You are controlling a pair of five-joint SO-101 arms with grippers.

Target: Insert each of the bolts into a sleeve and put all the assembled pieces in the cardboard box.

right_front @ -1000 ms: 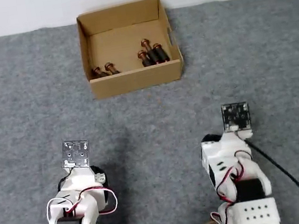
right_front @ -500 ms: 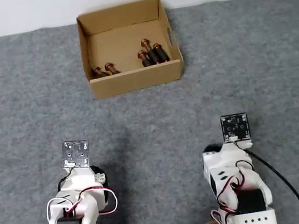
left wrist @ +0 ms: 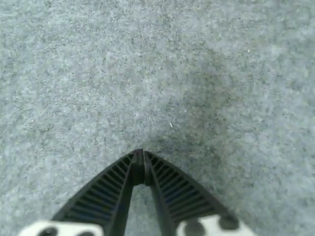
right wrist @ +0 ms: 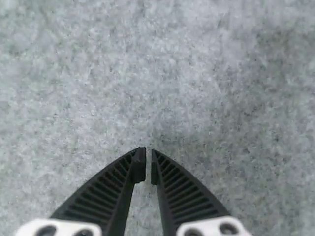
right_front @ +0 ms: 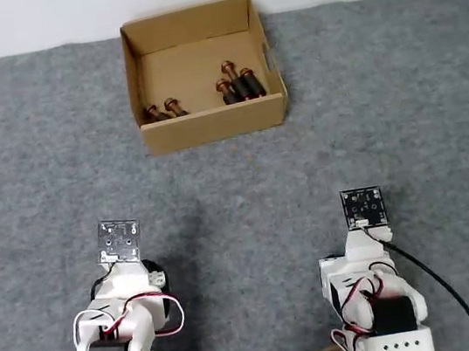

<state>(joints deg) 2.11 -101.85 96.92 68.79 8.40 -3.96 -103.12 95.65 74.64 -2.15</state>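
Both empty: your L pincer (left wrist: 143, 169) tips pressed together, R pincer (right wrist: 146, 167) tips a hair apart. Cardboard box (right_front: 214, 124) has 5 bolt+sleeve pcs (right_front: 239, 85) inside.

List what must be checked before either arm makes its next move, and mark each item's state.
1. Open brown cardboard box stands upright on the grey felt table cover: ok.
2. Dark bolt-and-sleeve pieces lie in the box, five counted, two towards one side wall and three towards the other: ok.
3. Every bolt fully seated in its sleeve: cannot tell.
4. Left gripper shut and holding nothing: ok.
5. Right gripper shut but for a hairline gap, holding nothing: ok.
6. Both grippers well apart from the box, over bare felt: ok.
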